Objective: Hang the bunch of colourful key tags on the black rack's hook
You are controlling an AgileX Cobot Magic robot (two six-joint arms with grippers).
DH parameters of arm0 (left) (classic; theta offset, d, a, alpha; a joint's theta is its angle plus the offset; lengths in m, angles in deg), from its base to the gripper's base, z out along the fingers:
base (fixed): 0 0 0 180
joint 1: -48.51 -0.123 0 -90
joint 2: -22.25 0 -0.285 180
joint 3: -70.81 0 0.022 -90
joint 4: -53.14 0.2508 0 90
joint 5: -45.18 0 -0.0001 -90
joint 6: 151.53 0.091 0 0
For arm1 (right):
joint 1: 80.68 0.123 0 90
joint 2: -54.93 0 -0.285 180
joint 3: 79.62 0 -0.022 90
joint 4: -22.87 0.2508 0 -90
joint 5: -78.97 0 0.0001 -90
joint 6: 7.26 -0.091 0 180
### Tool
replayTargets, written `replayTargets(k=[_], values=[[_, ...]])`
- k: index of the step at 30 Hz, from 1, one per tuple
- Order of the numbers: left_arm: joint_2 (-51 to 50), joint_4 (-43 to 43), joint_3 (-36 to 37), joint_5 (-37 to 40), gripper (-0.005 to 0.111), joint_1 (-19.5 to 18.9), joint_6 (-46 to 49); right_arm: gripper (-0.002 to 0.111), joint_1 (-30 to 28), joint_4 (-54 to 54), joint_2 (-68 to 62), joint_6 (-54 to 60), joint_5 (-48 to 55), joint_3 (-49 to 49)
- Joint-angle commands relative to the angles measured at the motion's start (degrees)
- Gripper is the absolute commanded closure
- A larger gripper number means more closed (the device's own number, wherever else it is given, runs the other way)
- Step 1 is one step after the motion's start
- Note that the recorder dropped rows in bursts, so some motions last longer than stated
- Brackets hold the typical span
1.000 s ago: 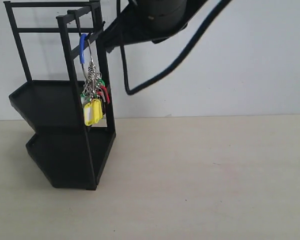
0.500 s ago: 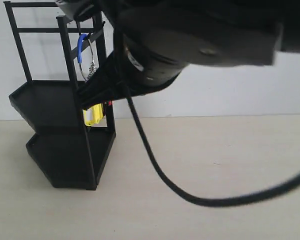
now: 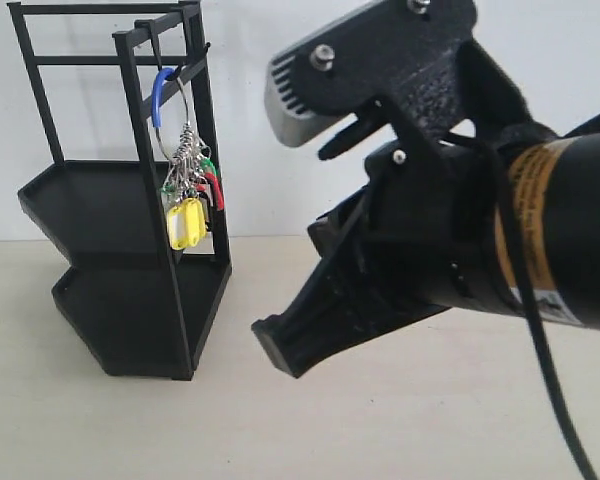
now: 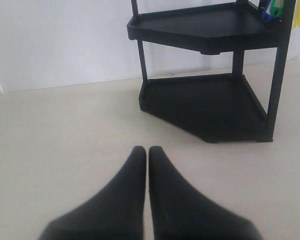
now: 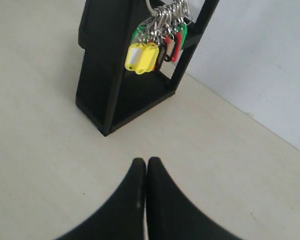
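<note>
Key bunch hanging on the rack, both claws closed on nothing.

The pale desk (image 3: 400, 420) carries a black two-tier rack (image 3: 130, 310) at its far left, against a white wall. The right arm (image 3: 460, 230) fills the near right of the exterior view, well apart from the rack. The right claw (image 5: 146, 165) has its fingers pressed together, empty, and so does the left claw (image 4: 147, 152), which faces the rack's trays. The key bunch (image 3: 187, 205) hangs at the rack's upper front corner, with yellow, red and green tags dangling under a blue-sleeved wire loop. The loop sits over the small hook (image 3: 154, 45) on the top rail.
</note>
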Motion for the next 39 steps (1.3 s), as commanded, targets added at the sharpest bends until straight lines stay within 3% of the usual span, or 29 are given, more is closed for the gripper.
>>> replayTargets(k=[1, 25, 34, 36, 39], values=[[0.12, -0.20, -0.08, -0.31, 0.102, 0.07, -0.04, 0.108, 0.08, 0.36, 2.14, -0.36, 3.57, 0.56], [0.12, -0.20, -0.08, -0.31, 0.102, 0.07, -0.04, 0.108, -0.02, 0.53, 4.16, -0.50, 3.64, 0.56], [0.12, -0.20, -0.08, -0.31, 0.102, 0.07, -0.04, 0.108, -0.02, -6.10, 8.91, 0.76, 3.63, 0.88], [0.12, -0.20, -0.08, -0.31, 0.102, 0.07, -0.04, 0.108, -0.74, -9.04, 10.78, 0.76, 0.62, 2.16], [0.12, -0.20, -0.08, -0.31, 0.102, 0.07, -0.04, 0.108, -6.53, -10.95, 14.72, 0.76, -12.27, 6.42]])
